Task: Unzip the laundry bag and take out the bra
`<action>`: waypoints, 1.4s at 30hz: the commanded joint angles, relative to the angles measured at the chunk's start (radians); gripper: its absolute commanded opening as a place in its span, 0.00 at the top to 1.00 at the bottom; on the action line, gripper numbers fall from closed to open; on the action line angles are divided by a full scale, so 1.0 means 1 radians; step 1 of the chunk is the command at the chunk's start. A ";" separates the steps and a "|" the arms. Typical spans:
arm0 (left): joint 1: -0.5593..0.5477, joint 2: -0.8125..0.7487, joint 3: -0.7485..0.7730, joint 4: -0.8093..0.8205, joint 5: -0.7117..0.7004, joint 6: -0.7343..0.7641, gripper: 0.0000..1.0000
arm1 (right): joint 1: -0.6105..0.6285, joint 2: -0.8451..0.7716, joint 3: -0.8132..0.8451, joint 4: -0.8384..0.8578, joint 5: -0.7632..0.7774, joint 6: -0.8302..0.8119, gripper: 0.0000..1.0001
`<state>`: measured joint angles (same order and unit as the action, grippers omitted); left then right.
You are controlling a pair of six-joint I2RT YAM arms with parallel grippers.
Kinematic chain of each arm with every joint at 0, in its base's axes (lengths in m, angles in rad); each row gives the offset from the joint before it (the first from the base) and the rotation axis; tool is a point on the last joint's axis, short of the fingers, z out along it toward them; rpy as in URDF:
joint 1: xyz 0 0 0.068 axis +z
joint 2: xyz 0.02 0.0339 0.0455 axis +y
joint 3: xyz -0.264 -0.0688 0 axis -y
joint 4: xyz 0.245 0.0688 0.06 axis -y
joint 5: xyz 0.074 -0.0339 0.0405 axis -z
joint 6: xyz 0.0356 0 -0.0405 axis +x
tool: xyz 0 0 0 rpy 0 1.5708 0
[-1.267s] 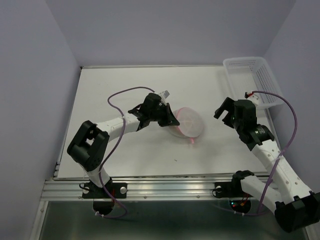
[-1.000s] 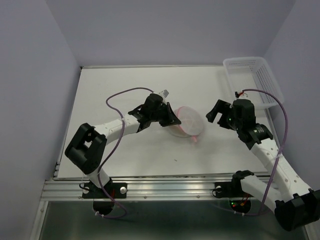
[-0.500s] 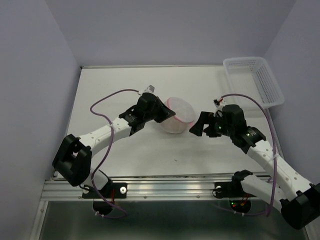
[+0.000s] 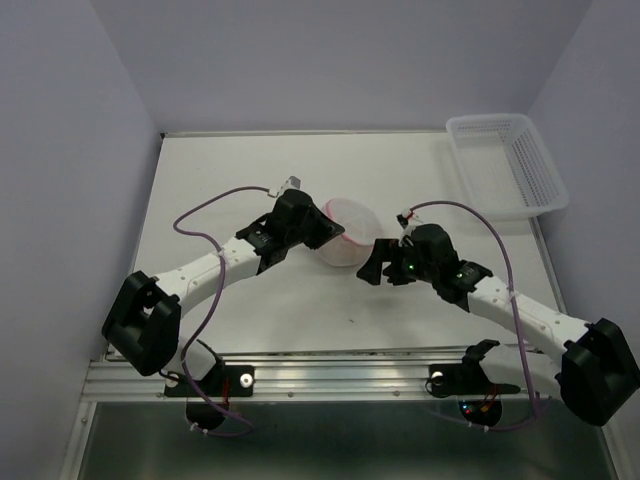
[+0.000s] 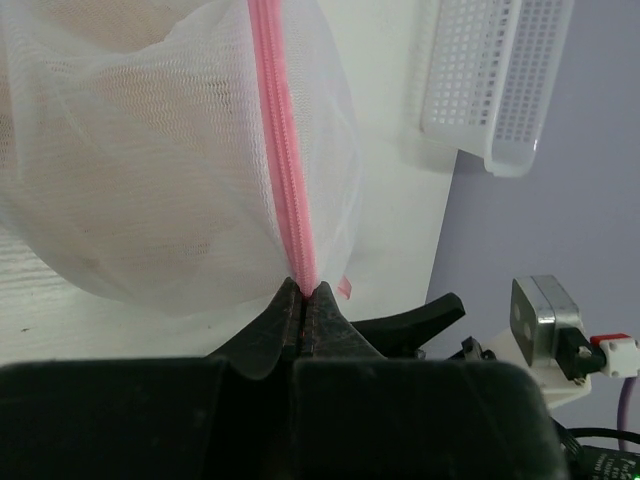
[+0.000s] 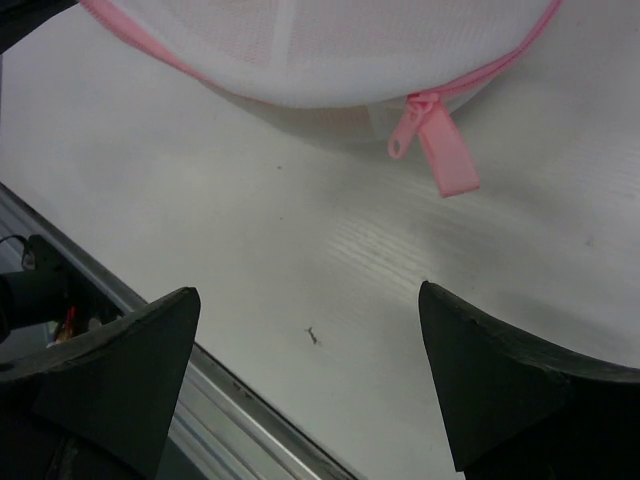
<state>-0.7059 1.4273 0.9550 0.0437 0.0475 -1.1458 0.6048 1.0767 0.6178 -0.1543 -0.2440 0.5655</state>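
Observation:
The laundry bag (image 4: 350, 232) is a round white mesh pouch with a pink zipper rim, held up on edge at the table's middle. My left gripper (image 4: 330, 232) is shut on its pink zipper rim (image 5: 285, 170). A peach tint inside the mesh in the left wrist view may be the bra; it is not clearly seen. My right gripper (image 4: 378, 265) is open, just right of and below the bag. In the right wrist view the pink zipper pull tab (image 6: 440, 150) hangs ahead of the open gripper (image 6: 310, 335), apart from it.
A white lattice plastic basket (image 4: 508, 165) stands at the table's back right corner and shows in the left wrist view (image 5: 495, 80). The metal rail of the table's near edge (image 6: 250, 420) lies well away from the right gripper.
My left gripper lifted the bag a little higher and drew it slightly left. My right arm swung left and down from near the basket to just beside the bag.

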 commanded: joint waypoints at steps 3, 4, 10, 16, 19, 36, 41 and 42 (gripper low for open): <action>-0.003 -0.039 -0.007 0.005 -0.011 -0.011 1.00 | 0.021 0.071 -0.043 0.321 0.196 0.019 0.16; -0.003 -0.041 -0.007 0.007 -0.011 -0.011 1.00 | 0.021 0.078 -0.044 0.334 0.204 0.020 0.20; -0.003 -0.045 -0.007 -0.008 -0.021 -0.022 1.00 | 0.030 0.115 -0.041 0.386 0.305 0.054 0.51; -0.003 -0.042 -0.002 -0.010 -0.018 -0.022 1.00 | 0.039 0.143 -0.036 0.389 0.322 0.082 0.54; -0.003 -0.044 -0.001 -0.011 -0.018 -0.022 1.00 | 0.039 0.143 -0.041 0.383 0.354 0.102 0.54; -0.003 -0.053 -0.001 -0.015 -0.017 -0.023 1.00 | 0.049 0.177 -0.058 0.421 0.371 0.195 0.60; -0.003 -0.060 -0.004 -0.013 -0.015 -0.022 1.00 | 0.049 0.178 -0.061 0.429 0.402 0.217 0.66; -0.003 -0.061 -0.004 -0.015 -0.014 -0.020 1.00 | 0.049 0.177 -0.059 0.430 0.402 0.217 0.69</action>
<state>-0.7059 1.4197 0.9550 0.0170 0.0471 -1.1683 0.6434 1.2537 0.5701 0.1997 0.1101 0.7586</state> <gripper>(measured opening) 0.048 0.347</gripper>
